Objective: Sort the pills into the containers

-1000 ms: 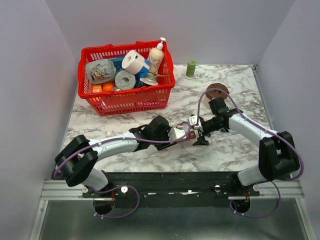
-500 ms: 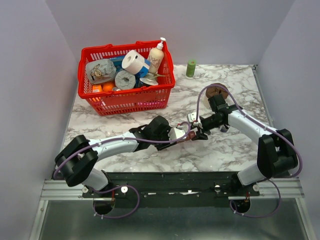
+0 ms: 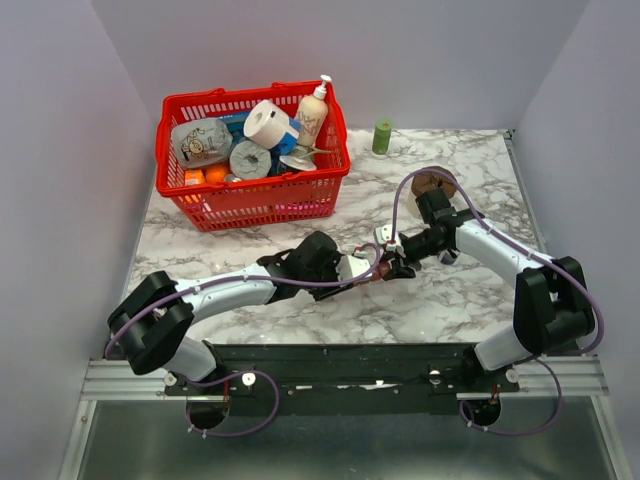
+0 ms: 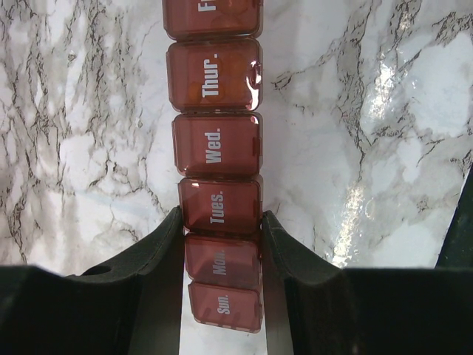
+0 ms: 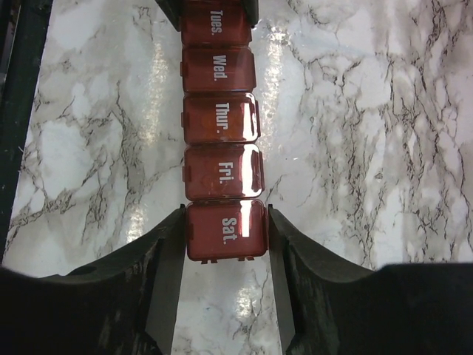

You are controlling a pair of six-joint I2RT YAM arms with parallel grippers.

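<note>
Seen from above, two robot arms meet at the centre of a marble table [image 3: 300,310]. Between them lies the pill organizer [image 3: 372,276], a dark red strip of day-labelled compartments, held above the table with every visible lid closed. The left gripper [image 3: 356,272] is clamped on the strip near its Tuesday and Monday compartments, fingers pressed to both long sides. The right gripper [image 3: 391,267] sat slightly lower in the frame and clear of the strip a second ago. It has since closed, and its fingers now hug the Saturday compartment at the opposite end, apparently touching both sides. Both ends look secured, so opening lids seems the likely next step. No pills are visible. A red basket [image 3: 250,203] of groceries sits at upper left.
</note>
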